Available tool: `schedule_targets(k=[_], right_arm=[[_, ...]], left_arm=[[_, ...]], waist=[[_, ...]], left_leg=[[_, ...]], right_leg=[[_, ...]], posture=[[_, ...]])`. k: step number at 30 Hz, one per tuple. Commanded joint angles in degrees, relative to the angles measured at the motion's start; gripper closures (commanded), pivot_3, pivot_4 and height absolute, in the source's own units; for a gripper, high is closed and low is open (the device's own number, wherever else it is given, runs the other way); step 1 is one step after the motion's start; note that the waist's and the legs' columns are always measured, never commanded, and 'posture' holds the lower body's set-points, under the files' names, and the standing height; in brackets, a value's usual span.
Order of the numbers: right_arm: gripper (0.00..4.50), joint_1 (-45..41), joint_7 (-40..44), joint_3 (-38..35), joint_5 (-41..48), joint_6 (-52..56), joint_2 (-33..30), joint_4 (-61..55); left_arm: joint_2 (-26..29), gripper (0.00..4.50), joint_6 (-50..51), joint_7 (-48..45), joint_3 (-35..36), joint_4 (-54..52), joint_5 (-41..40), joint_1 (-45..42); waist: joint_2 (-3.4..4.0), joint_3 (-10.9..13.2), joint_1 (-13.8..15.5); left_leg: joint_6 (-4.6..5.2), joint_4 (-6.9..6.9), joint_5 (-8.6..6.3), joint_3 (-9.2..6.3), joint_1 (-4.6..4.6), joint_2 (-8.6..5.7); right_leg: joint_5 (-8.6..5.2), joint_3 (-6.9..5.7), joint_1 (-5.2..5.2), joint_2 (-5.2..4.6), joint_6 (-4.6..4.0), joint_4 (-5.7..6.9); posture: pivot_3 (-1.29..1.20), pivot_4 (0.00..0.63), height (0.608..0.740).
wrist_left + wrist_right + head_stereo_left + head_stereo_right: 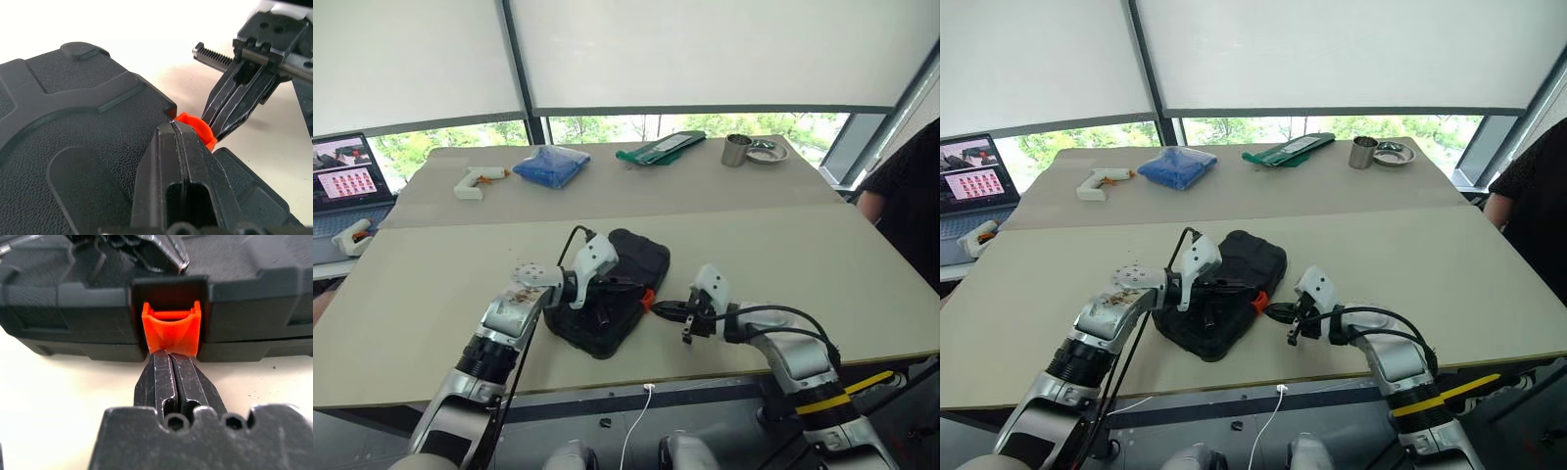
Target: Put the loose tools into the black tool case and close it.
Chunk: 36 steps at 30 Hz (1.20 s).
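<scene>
Pressing clenched jaws: right gripper (168,355) touches the orange latch (171,330); left gripper (173,129) rests atop the black tool case (631,259).

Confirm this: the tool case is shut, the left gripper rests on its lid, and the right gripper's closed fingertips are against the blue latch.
One thing is wrong: the latch is orange, not blue, as the right wrist view shows. The rest holds: the tool case is shut, the left gripper rests on its lid, and the right gripper, closed, has its fingertips against that latch.
</scene>
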Motion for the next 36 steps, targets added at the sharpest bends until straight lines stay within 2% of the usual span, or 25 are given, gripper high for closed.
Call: schedule_targets(k=[1,6,9,13,14,16,20,23,24,25,29,36], right_arm=[[4.47,-2.9,-0.1,0.3,1.7,-1.3,2.9,-1.5],[4.47,-2.3,0.5,0.5,1.3,-2.4,2.5,-1.8],[4.47,0.8,2.1,-1.9,2.7,-3.4,-0.6,-4.8],[4.47,5.6,4.5,-6.7,5.3,-5.1,-5.2,-8.1],[3.90,7.2,4.9,-8.9,6.1,-6.4,-6.6,-9.0],[3.31,9.9,6.1,-12.0,7.6,-7.9,-9.0,-10.4],[1.87,13.8,7.7,-16.5,7.5,-15.2,-12.4,-9.5],[1.00,15.6,9.7,-19.4,7.0,-22.1,-14.4,-6.5],[0.56,15.9,11.0,-20.2,7.3,-25.4,-14.7,-5.2],[0.14,16.4,12.9,-21.6,8.4,-28.0,-15.2,-3.6],[0.14,16.5,16.7,-25.1,12.4,-30.8,-16.4,0.2],[0.14,14.8,20.0,-24.5,8.3,-40.8,-19.0,10.1]], left_arm=[[0.5,4.50,6.6,0.6,-6.4,5.5,2.9,5.0],[0.4,4.50,3.6,0.2,-5.3,4.9,2.2,5.7],[-0.8,4.50,-1.9,0.6,-0.6,3.7,-0.7,6.6],[-1.2,4.50,-9.9,-0.9,5.2,0.9,-4.7,8.2],[-0.6,3.98,-12.1,-1.9,7.6,-0.8,-6.7,9.0],[0.9,3.36,-13.7,-3.6,11.1,-3.7,-10.1,10.4],[5.7,1.81,-15.7,-4.5,17.5,-8.4,-14.0,13.4],[10.4,0.86,-15.4,-3.7,22.5,-9.4,-14.7,17.0],[11.9,0.35,-15.2,-3.1,24.0,-9.3,-14.6,18.4],[14.0,0.04,-16.8,-2.7,26.0,-8.9,-13.3,21.5],[18.4,0.04,-22.3,-0.2,30.5,-7.3,-8.7,30.9],[18.8,0.04,-37.0,-0.2,33.8,-3.6,-5.2,41.0]], waist=[[-0.02,0.0,0.0],[-0.01,0.0,0.2],[0.01,0.0,0.3],[0.06,0.0,1.2],[0.05,0.0,1.3],[-0.02,0.1,1.4],[-0.15,0.2,1.5],[-0.37,0.5,1.7],[-0.49,0.6,1.8],[-0.54,0.8,2.0],[-0.55,0.9,2.1],[-0.52,1.0,3.1]], left_leg=[[-0.06,-0.01,-0.03,0.00,0.04,0.00],[-0.15,-0.02,-0.08,0.00,-0.14,0.00],[-0.20,-0.02,-0.11,0.01,-0.20,-0.05],[-0.50,-0.02,-0.29,0.01,-0.41,-0.05],[-0.46,-0.02,-0.27,0.01,-0.50,-0.05],[-0.39,-0.02,-0.23,0.04,-0.66,-0.04],[-0.45,-0.01,-0.34,0.07,-1.28,-0.06],[-0.44,-0.01,-0.38,0.06,-1.39,-0.09],[-0.43,-0.01,-0.39,0.07,-1.42,-0.10],[-0.40,0.00,-0.41,0.07,-1.43,-0.10],[-0.37,0.00,-0.54,0.13,-1.41,-0.05],[-0.37,0.00,-0.58,0.13,-1.45,-0.04]], right_leg=[[0.00,0.00,-0.02,0.00,0.00,0.00],[0.01,0.00,-0.07,0.00,-0.02,0.03],[0.26,0.03,-0.08,-0.02,-0.43,-0.01],[0.26,0.02,-0.26,0.02,-0.48,-0.04],[0.28,0.02,-0.33,0.08,-0.45,-0.08],[0.32,0.06,-0.51,0.14,-0.31,-0.11],[0.30,0.08,-1.10,0.25,-0.34,-0.13],[0.29,0.03,-1.15,0.26,-0.35,-0.16],[0.29,0.01,-1.15,0.24,-0.33,-0.23],[0.27,0.01,-1.12,0.22,-0.29,-0.32],[0.25,0.00,-1.02,0.20,-0.11,-0.61],[0.42,-0.10,-1.01,0.12,-0.44,-0.77]], posture=[[0.00,0.150,0.739],[0.00,0.150,0.739],[0.00,0.150,0.739],[0.00,0.150,0.739],[0.00,0.150,0.739],[0.00,0.150,0.739],[0.00,0.150,0.739],[0.00,0.150,0.739],[0.00,0.150,0.739],[0.00,0.150,0.739],[0.00,0.150,0.739],[0.00,0.150,0.739]])
